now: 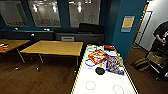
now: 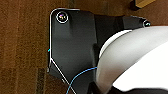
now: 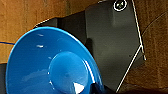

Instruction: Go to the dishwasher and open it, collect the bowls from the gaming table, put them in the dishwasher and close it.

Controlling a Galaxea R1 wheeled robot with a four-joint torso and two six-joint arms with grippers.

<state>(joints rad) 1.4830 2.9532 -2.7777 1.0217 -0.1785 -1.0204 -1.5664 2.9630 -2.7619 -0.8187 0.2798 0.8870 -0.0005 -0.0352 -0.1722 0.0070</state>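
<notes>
Right now: blue bowl [image 3: 52,62] close under right wrist camera, inside showing; gripper grasp state can't tell.
Black bowl [image 1: 100,70] on gaming desk [image 1: 105,85] beside game boxes [image 1: 114,64]; wood floor [image 1: 42,77] open leftward.

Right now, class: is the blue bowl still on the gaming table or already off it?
Off it: the blue bowl looms close in the right wrist view, brown floor behind it, not the gaming table.
</notes>
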